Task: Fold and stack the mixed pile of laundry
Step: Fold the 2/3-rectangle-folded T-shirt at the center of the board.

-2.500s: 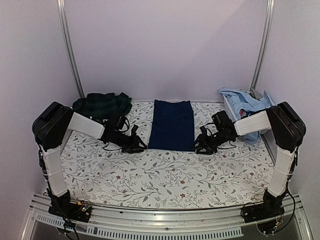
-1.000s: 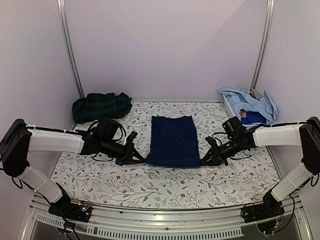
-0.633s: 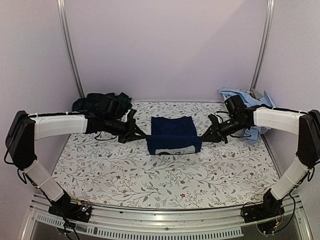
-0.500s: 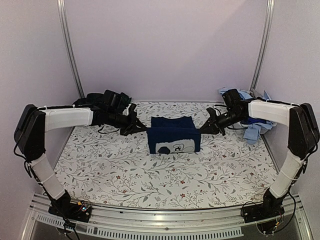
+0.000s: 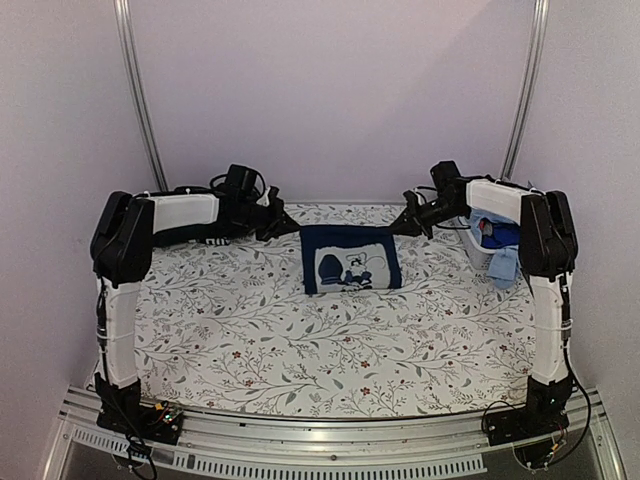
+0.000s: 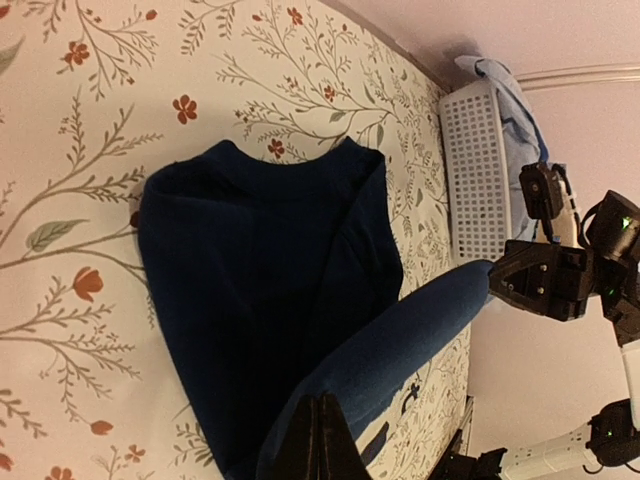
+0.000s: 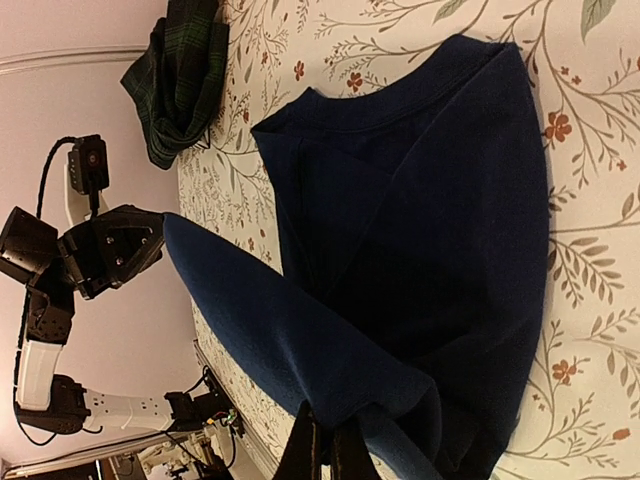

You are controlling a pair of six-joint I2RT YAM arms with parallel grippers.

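Observation:
A navy blue T-shirt point(image 5: 350, 258) lies in the middle of the floral sheet, being folded over on itself, with a white print facing up. My left gripper point(image 5: 291, 229) is shut on the left corner of its folded-over edge at the far side. My right gripper point(image 5: 404, 226) is shut on the right corner. In the left wrist view the closed fingers point(image 6: 318, 440) pinch the navy cloth point(image 6: 260, 290), stretched across to the other gripper. The right wrist view shows the same navy cloth point(image 7: 420, 220) and a dark green plaid piece point(image 7: 185, 70) at the far left.
A white basket point(image 6: 475, 180) with light blue shirts point(image 5: 497, 262) stands at the far right edge. The white floral sheet point(image 5: 300, 340) covers the table. Metal frame posts rise at the back corners, and both arms reach far across the table.
Both grippers took the shirt's near edge, lifted it and carried it to the far side. The shirt is now being folded in half with its print up.

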